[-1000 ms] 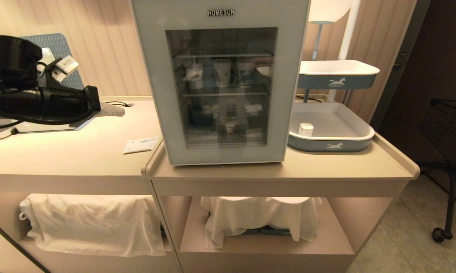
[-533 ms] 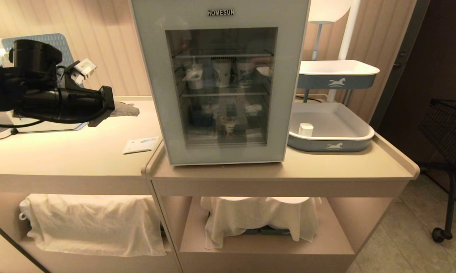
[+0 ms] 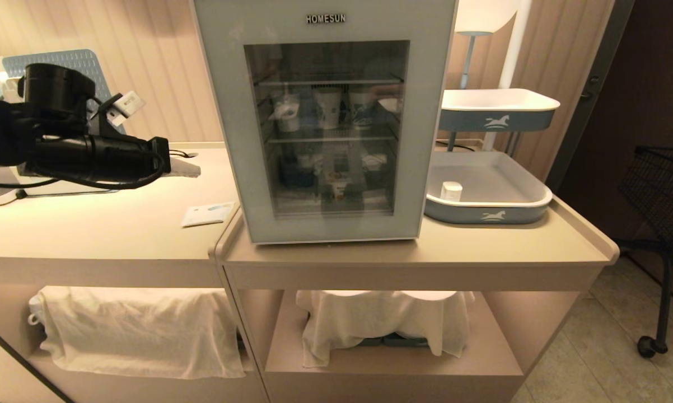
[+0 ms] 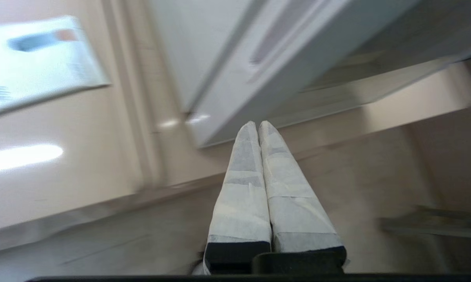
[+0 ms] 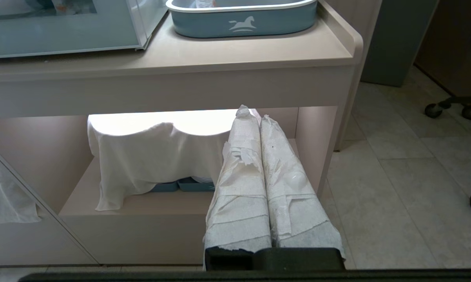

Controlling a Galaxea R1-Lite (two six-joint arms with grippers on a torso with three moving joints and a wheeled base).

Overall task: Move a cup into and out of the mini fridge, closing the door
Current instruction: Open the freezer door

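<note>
Approach step: left hand, pressed together and empty, beside closed door; next, opening mini fridge.

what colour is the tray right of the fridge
Grey-blue with a white rim and a white horse emblem: the tray, clearest in the head view.

One mini fridge stands on the counter, its single door shut. Two grey-blue trays bearing a horse emblem are present: the lower tray and the upper tray. Two white cloths hang below, one left cloth and one right cloth; one paper card lies on the counter.
</note>
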